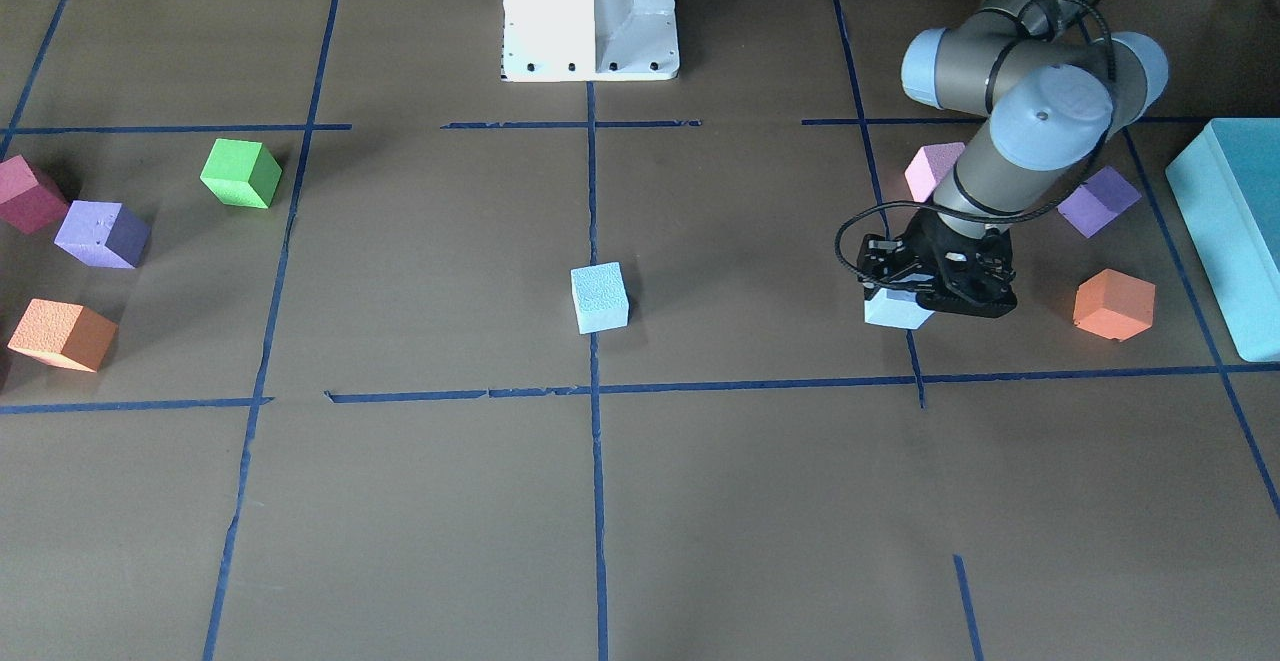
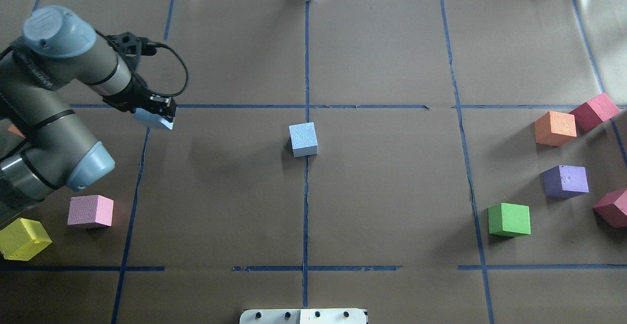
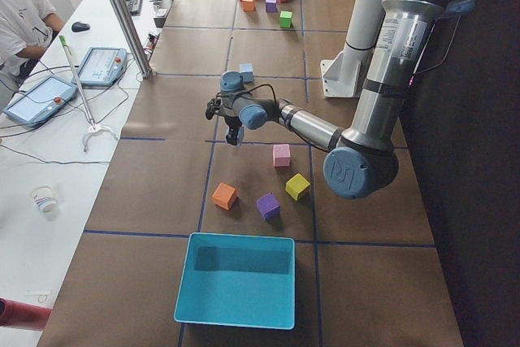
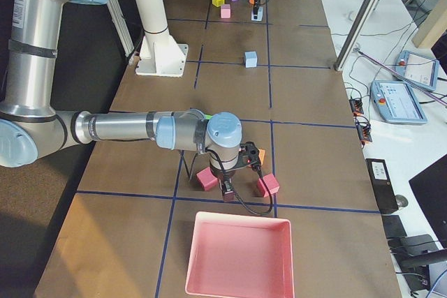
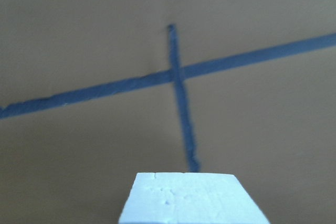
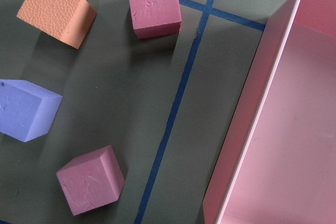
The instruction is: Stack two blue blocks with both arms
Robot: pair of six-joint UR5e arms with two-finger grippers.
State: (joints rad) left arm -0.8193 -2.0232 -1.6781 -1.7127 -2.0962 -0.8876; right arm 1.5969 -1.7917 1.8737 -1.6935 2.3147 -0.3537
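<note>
The bench (image 1: pixel 420 501) was brown, gridded with dark blue tape (image 1: pixel 597 501). The centre block (image 1: pixel 600 298) and the held block (image 1: pixel 895 311), at 3 o'clock, were grainy sky-blue. The left arm (image 1: pixel 985 166) was grey with pale blue caps, its jaws black. At 9 o'clock sat a green cube (image 1: pixel 241 173), a purple cube (image 1: pixel 102 234) and an orange cube (image 1: pixel 63 335). The box (image 1: pixel 1235 231) was teal.

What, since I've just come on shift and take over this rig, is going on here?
The left gripper has its jaws shut on one light sky-blue foam cube near a blue tape crossing on the brown table. The second sky-blue foam cube sits free at the table's centre, so nothing is stacked yet. The right gripper hangs over a pink foam cube, an orange one and a purple one beside a pink tray; its jaws cannot be judged.
</note>
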